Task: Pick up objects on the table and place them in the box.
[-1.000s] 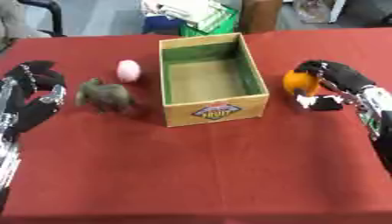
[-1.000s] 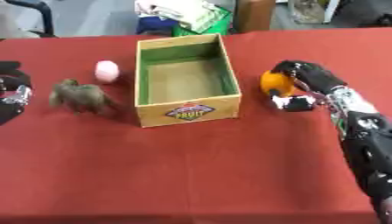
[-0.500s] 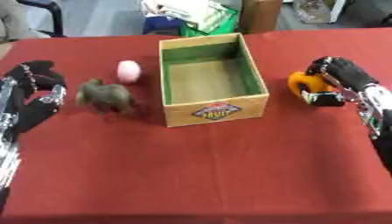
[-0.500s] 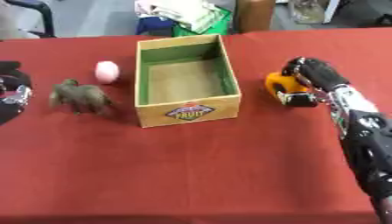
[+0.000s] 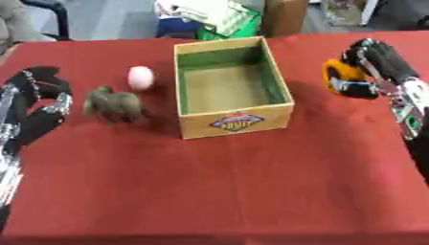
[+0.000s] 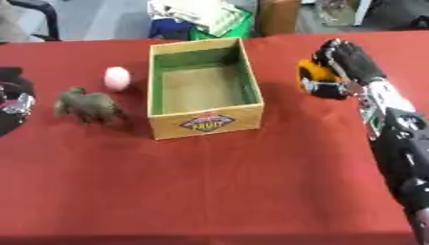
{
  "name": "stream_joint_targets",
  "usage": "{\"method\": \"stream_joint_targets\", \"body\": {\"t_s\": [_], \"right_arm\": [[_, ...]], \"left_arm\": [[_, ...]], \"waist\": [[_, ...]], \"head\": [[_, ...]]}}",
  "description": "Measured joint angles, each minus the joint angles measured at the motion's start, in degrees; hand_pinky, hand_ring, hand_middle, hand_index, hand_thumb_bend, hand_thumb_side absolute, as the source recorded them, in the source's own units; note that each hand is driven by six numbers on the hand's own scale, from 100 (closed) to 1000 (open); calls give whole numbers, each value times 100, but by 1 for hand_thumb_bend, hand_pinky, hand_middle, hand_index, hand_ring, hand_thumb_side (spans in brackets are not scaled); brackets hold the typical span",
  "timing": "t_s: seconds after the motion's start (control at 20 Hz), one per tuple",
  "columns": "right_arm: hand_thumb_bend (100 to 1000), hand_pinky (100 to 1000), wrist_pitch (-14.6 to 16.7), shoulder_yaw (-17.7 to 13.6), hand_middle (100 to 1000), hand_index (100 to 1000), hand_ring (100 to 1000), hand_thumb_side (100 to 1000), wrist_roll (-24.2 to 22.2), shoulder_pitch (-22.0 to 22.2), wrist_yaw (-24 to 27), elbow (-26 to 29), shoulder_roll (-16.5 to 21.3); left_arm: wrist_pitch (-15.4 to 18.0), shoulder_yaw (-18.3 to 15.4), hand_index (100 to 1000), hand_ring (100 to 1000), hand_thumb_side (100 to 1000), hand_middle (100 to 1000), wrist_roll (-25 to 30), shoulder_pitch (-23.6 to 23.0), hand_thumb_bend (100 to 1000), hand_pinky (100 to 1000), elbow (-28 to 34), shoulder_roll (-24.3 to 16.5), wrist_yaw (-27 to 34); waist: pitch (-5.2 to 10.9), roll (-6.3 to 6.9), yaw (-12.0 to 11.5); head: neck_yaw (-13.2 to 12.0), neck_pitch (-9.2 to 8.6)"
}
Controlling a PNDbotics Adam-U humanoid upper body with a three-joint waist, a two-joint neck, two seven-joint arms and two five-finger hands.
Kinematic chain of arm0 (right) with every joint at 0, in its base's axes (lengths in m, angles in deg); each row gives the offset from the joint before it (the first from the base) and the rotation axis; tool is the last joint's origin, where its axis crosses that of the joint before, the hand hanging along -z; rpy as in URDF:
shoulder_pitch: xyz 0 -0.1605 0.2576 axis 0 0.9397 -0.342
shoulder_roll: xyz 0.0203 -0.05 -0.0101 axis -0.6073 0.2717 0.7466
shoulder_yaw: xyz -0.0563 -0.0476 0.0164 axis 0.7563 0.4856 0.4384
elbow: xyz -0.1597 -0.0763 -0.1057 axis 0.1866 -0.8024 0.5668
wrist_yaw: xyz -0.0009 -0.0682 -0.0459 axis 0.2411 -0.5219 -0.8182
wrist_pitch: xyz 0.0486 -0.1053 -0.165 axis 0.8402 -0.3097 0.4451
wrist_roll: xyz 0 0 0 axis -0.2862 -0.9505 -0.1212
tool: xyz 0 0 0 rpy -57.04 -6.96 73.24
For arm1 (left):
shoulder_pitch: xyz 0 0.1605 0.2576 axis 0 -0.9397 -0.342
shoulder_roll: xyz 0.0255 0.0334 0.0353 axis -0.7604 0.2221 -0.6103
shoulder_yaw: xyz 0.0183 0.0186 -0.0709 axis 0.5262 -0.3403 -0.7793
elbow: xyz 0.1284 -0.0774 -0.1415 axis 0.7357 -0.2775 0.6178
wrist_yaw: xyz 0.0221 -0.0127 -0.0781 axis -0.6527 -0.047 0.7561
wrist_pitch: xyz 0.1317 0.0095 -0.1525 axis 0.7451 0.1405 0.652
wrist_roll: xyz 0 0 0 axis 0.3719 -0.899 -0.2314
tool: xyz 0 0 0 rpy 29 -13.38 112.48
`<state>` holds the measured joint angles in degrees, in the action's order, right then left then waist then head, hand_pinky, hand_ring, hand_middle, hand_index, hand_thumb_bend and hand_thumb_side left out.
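1. The right hand (image 6: 348, 60) has its fingers curled around an orange object (image 6: 311, 74) at the table's (image 5: 251, 191) right.
2. The box (image 5: 233, 86) stands centre; a pink egg (image 5: 140, 77) and grey toy animal (image 5: 115, 104) lie left.
3. The left hand (image 5: 38, 103) rests with relaxed fingers, far left.

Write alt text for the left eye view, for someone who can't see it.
The robot's right hand curls around an orange object above a red table, right of an empty cardboard box. Left of the box stand a small grey toy animal and a pink egg; the left hand rests open at the left edge.
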<state>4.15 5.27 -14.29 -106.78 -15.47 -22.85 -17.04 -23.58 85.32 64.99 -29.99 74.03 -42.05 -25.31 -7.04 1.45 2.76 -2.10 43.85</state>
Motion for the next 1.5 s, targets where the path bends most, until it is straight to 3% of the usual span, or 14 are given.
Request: {"method": "stream_joint_targets", "body": {"t_s": [0.05,0.1,0.5,0.8,0.9,1.0,1.05,1.1,1.15,1.3,1.5], "right_arm": [[100,427,38,22,259,395,407,283,-53,-68,101,57,-31],[100,427,68,50,259,395,407,238,-111,-134,203,111,-61],[100,443,157,251,279,420,431,245,-718,-529,905,227,-372],[100,464,181,250,313,456,471,268,-1156,-615,993,134,-600],[100,484,198,244,370,512,513,345,-1244,-615,902,40,-671],[128,553,228,238,538,673,646,534,-1306,-614,788,-51,-728],[186,582,261,239,603,720,715,565,-1344,-614,731,-82,-750],[268,650,307,242,733,791,805,601,-1390,-614,675,-104,-762],[315,678,362,245,774,815,834,613,-1443,-612,636,-110,-764],[329,702,500,245,823,840,862,595,-1542,-597,623,-98,-763],[237,674,582,255,776,823,828,531,-1589,-530,810,79,-720]], "left_arm": [[0,1,753,593,186,585,1,0,165,696,0,0,0],[0,3,753,593,186,585,2,0,165,696,0,0,0],[7,86,753,593,185,585,68,86,165,696,27,0,12],[6,178,753,592,185,584,158,231,167,695,67,4,53],[9,204,753,592,185,585,187,269,167,696,69,32,57],[3,216,753,592,186,585,206,285,168,696,69,49,57],[4,220,753,592,186,585,213,297,168,696,69,49,57],[5,226,754,592,187,585,220,308,167,696,69,49,57],[4,231,754,592,187,585,226,311,168,696,68,49,57],[2,243,754,593,188,585,232,317,168,696,64,47,55],[3,243,754,593,191,586,232,364,168,695,12,-14,47]], "waist": [[2,-1,-10],[3,-5,-26],[-3,-19,-305],[-87,-22,-536],[-110,-22,-568],[-119,-21,-579],[-127,-21,-580],[-137,-22,-579],[-140,-23,-574],[-140,-34,-536],[-139,-36,-463]], "head": [[4,0],[14,0],[126,-1],[246,-31],[274,-59],[280,-60],[280,-61],[280,-61],[279,-61],[272,-61],[244,-61]]}}
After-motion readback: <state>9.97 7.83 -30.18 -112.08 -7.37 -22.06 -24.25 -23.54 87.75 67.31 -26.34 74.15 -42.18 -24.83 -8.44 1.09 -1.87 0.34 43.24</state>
